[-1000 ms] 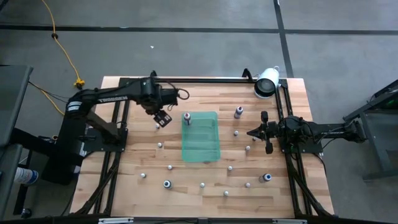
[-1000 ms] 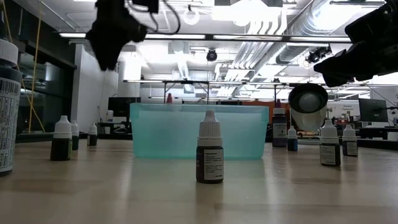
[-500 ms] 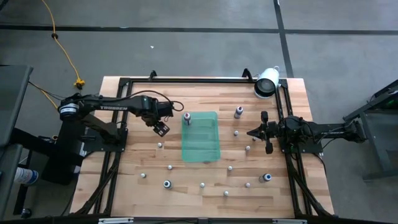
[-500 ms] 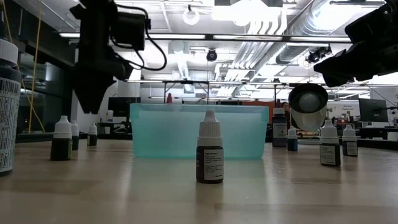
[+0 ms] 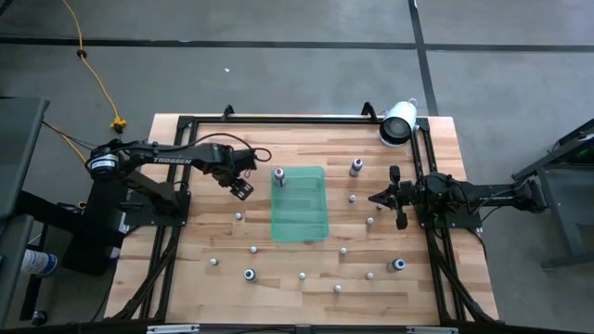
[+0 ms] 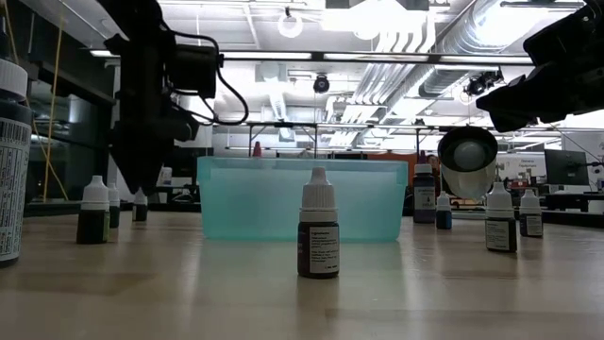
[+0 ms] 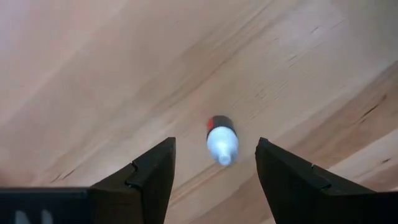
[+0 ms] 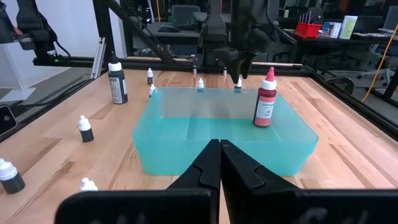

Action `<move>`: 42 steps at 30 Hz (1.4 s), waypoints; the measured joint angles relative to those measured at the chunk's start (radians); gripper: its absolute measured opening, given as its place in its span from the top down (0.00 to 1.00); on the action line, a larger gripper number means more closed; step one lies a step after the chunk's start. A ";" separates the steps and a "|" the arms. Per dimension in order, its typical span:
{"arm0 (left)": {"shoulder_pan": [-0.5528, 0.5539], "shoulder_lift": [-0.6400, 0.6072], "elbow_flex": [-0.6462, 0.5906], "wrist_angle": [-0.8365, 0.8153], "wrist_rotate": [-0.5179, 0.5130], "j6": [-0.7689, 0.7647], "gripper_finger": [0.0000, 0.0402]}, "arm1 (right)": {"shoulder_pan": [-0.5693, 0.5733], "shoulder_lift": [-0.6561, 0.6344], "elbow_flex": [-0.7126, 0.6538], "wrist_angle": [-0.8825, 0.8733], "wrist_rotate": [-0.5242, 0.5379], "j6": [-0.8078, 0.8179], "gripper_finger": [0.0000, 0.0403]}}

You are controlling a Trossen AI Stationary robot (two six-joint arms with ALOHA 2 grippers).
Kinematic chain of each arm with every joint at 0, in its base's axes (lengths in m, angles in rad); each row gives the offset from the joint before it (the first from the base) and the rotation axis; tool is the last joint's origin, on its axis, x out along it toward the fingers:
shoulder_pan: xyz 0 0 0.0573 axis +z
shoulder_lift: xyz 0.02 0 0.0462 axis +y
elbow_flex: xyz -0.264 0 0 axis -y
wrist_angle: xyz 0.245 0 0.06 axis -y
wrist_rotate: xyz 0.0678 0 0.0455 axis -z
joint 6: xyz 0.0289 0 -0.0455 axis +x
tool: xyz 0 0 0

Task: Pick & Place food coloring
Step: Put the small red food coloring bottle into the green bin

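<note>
my left claw (image 7: pixel 214 163) hangs half open over a small bottle (image 7: pixel 221 139) that stands on the bare wood, framed between my two fingers (image 7: pixel 152 171) in the wrist view. i hold nothing yet. from above, this claw (image 5: pixel 241 188) sits left of centre, just beside the green tray (image 5: pixel 299 221).

my right claw (image 8: pixel 219 163) is pressed shut and empty, parked at the right of the frame (image 5: pixel 388 199), facing the tray.

as for progress: one red bottle (image 8: pixel 265 99) stands inside the tray, at its upper left corner in the high view (image 5: pixel 278 175). that looks like the only one placed. many more bottles are scattered across the lower half of the table (image 5: pixel 252 249) and to the tray's right (image 5: pixel 356 168). so i judge the job barely begun, with nearly the whole set left to move.
</note>
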 joint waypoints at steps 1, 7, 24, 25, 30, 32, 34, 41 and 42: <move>0.005 0.000 -0.003 0.008 0.000 0.005 0.48 | 0.000 0.000 0.000 0.000 0.000 0.000 1.00; 0.006 0.000 -0.015 0.011 0.002 0.006 0.48 | 0.000 0.000 0.000 0.000 0.000 0.000 1.00; 0.003 0.038 -0.018 0.041 0.025 0.028 0.68 | 0.000 0.000 0.000 0.000 0.000 0.000 1.00; 0.003 0.044 -0.018 0.044 0.026 0.029 0.68 | 0.000 0.000 0.000 0.000 0.000 0.000 1.00; 0.003 0.048 -0.018 0.052 0.027 0.030 0.68 | 0.000 0.000 0.000 0.000 0.000 0.000 1.00; 0.003 0.048 -0.018 0.051 0.027 0.033 0.68 | 0.000 0.000 0.000 0.000 0.000 0.000 1.00; 0.003 0.048 -0.018 0.048 0.030 0.035 0.68 | 0.000 0.000 0.000 0.000 0.000 0.000 1.00; 0.003 0.048 -0.018 0.046 0.039 0.037 0.69 | 0.000 0.000 0.000 0.000 0.000 0.000 1.00; 0.003 0.048 -0.018 0.043 0.042 0.043 0.71 | 0.000 0.000 0.000 0.000 0.000 0.000 1.00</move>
